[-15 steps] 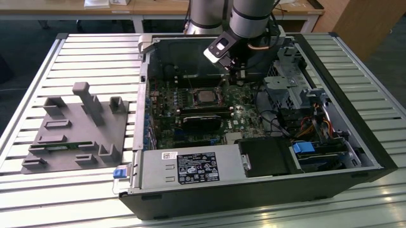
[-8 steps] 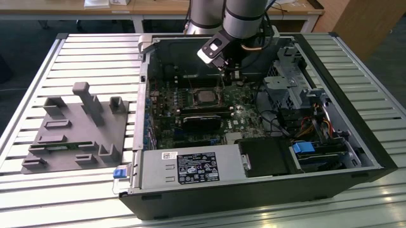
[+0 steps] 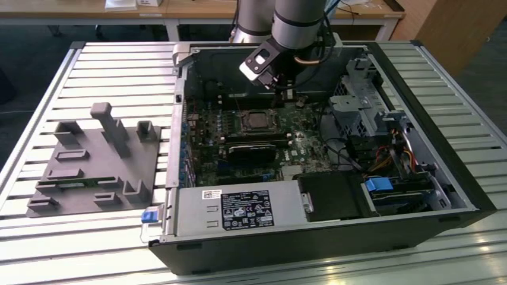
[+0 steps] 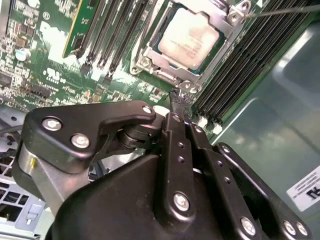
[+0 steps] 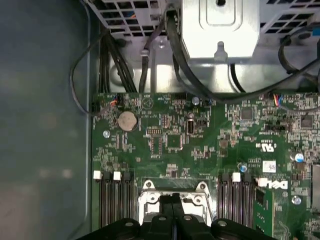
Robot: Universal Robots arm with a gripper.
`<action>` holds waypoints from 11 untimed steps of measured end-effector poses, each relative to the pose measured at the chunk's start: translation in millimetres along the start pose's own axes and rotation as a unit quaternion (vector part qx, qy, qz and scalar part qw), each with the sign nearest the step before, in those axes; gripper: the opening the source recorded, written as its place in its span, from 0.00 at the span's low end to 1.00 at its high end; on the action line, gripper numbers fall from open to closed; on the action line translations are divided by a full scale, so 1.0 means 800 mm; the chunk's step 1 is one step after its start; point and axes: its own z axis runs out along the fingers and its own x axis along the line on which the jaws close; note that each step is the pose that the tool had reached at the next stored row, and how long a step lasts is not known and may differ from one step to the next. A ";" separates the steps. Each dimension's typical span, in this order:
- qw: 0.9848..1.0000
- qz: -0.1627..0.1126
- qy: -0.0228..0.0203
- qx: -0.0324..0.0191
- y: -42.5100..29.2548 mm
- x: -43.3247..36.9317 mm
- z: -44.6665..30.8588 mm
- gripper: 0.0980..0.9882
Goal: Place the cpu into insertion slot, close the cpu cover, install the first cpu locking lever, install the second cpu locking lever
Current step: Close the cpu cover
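Your cpu [image 4: 189,32] already lies flat in the insertion slot [image 3: 258,120], mid-way across the green motherboard [image 5: 170,135]. The cpu cover [image 4: 159,70] looks folded down around it, its silver frame ringing the pale face. A thin wire locking lever [image 4: 280,10] runs out past one corner of the cover (not latched, as far as I can judge).

Your hand [image 4: 179,97] hovers just beside the cover's edge, fingers pressed together with nothing between them; whether it touches I cannot tell. You seem to be on the first lever.

To do it well, bear on the wire itself with the joined tips, low and slow, and stay off the chip and the memory slots [image 4: 235,65] alongside.

The open case [image 3: 317,249] lies on the desk [image 3: 119,71], nearer its edge on the exterior view's right.
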 end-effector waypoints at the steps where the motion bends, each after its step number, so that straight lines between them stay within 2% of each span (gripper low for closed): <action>1: 1.000 0.000 0.000 0.000 -0.0022 0.000 0.0003 0.01; 11: 1.000 0.000 0.000 0.003 -0.0071 -0.001 0.0140 0.01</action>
